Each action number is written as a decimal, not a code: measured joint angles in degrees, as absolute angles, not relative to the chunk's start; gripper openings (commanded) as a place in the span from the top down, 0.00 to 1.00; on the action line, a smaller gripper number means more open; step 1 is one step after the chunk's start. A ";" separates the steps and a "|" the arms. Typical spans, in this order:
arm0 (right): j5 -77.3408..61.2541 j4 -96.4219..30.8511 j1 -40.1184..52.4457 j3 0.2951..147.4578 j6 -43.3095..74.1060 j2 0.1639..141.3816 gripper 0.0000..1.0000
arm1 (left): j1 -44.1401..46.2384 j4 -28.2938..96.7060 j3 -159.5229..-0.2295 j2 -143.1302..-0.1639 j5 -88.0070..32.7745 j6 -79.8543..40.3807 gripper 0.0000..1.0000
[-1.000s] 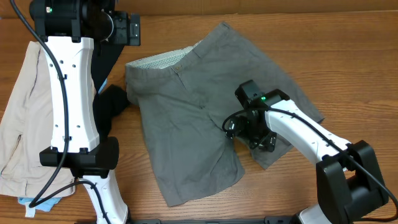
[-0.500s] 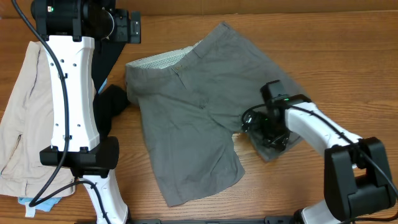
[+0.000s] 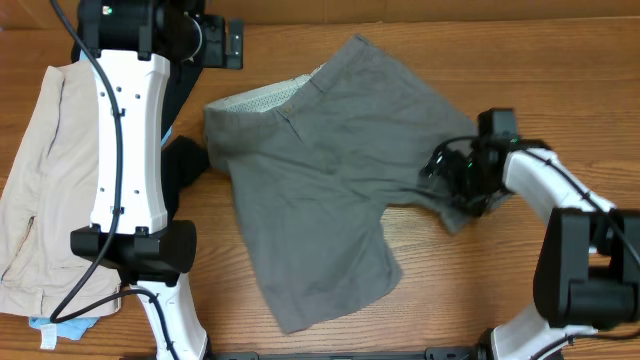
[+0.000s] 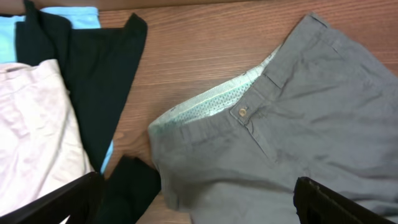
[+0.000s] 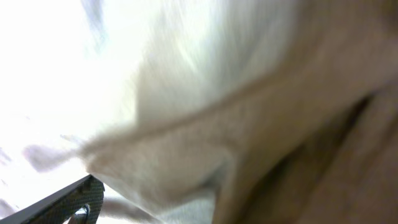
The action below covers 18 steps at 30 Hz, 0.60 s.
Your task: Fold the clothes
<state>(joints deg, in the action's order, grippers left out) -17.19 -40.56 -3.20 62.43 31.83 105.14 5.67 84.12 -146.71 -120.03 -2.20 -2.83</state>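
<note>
As the right claw slid rightward, shorts followed.

A wooden table was seen under everything. Along its left side a pair of beige shorts was laid out flat. A black garment was spread just beside them, touching the beige cloth along one edge. A light blue item was glimpsed beneath the black garment, mostly hidden, so its kind could not be told.
</note>
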 measured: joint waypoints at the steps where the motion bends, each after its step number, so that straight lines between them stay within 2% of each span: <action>1: -17.32 -40.42 -4.10 63.96 31.11 106.26 0.00 | 5.89 83.68 -145.99 -120.03 -2.22 -2.83 0.00; 8: -14.72 -42.50 -7.81 76.73 26.37 114.83 0.00 | 6.42 78.70 -139.00 -120.03 -2.57 -2.83 0.00; 18: -4.16 -50.78 -11.55 91.15 19.84 123.02 0.00 | 6.42 73.52 -131.50 -120.11 -3.68 -2.85 0.00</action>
<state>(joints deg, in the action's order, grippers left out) -4.16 -50.78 -11.55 91.15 19.84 123.02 6.42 73.52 -131.50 -120.11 -3.68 -2.85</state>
